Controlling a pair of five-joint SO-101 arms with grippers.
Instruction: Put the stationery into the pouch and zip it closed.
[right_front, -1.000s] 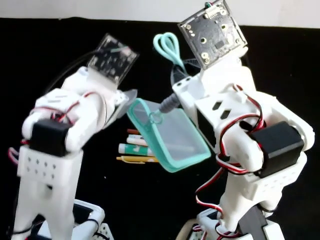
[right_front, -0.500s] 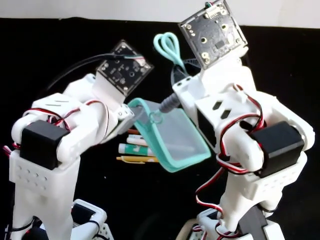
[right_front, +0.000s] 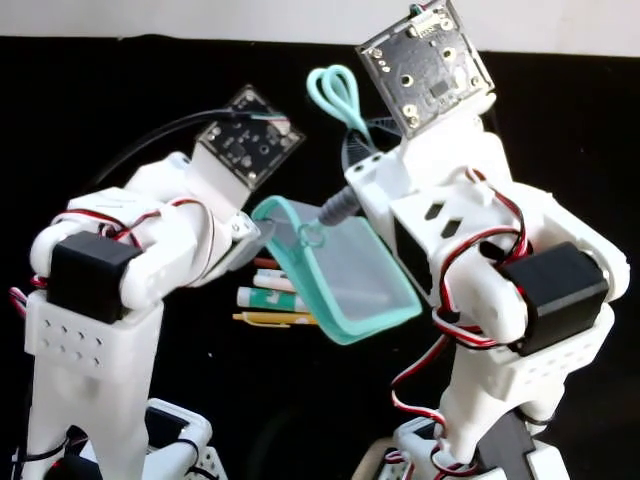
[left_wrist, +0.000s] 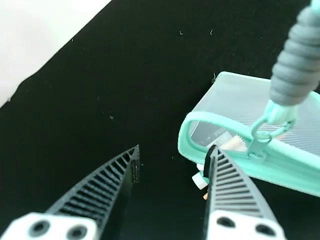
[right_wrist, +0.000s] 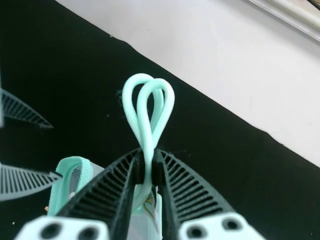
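Pouch (right_front: 360, 280): translucent ribbed plastic panel, mint cloth-like edging. Cord loop (right_wrist: 149, 107): smooth, mint, slight rubbery sheen. Zip pull (left_wrist: 296, 55): grey, ribbed, matt rubber. Fingers (left_wrist: 232, 192): black matt plastic, ridged. Tabletop (left_wrist: 125, 75): black, matt, cloth-like. Arm shells (right_front: 110, 340): smooth white plastic.

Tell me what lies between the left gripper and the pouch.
Nothing: in the left wrist view the open left gripper has one fingertip at the rim of the pouch, bare black table behind.
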